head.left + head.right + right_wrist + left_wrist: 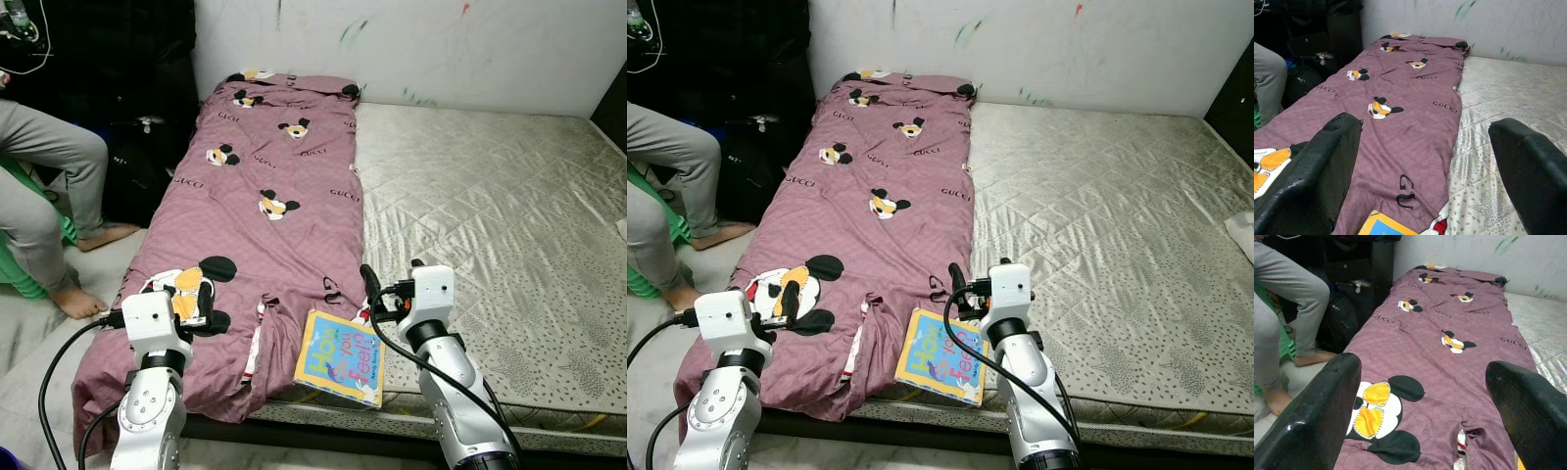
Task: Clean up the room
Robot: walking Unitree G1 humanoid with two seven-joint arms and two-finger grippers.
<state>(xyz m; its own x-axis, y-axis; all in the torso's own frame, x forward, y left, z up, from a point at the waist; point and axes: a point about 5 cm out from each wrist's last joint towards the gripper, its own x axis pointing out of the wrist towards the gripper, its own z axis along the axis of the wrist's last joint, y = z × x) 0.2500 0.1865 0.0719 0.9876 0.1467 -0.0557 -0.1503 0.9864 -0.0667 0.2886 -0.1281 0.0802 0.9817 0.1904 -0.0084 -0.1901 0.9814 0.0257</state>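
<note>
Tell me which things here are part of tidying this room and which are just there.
Part of the job:
book at the bed's near edge
purple blanket spread along the bed's left side
left gripper, open above the blanket
right gripper, open above the book

Just there:
mattress
seated person
black bags
wall

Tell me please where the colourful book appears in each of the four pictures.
Left eye view: the book lies at the near edge of the bed, beside the right gripper.
Right eye view: same place, lower middle.
Left wrist view: a thin sliver at the frame edge, too small to be sure.
Right wrist view: its yellow and blue corner shows between the fingers.
Shared landmark: the purple blanket.
</note>
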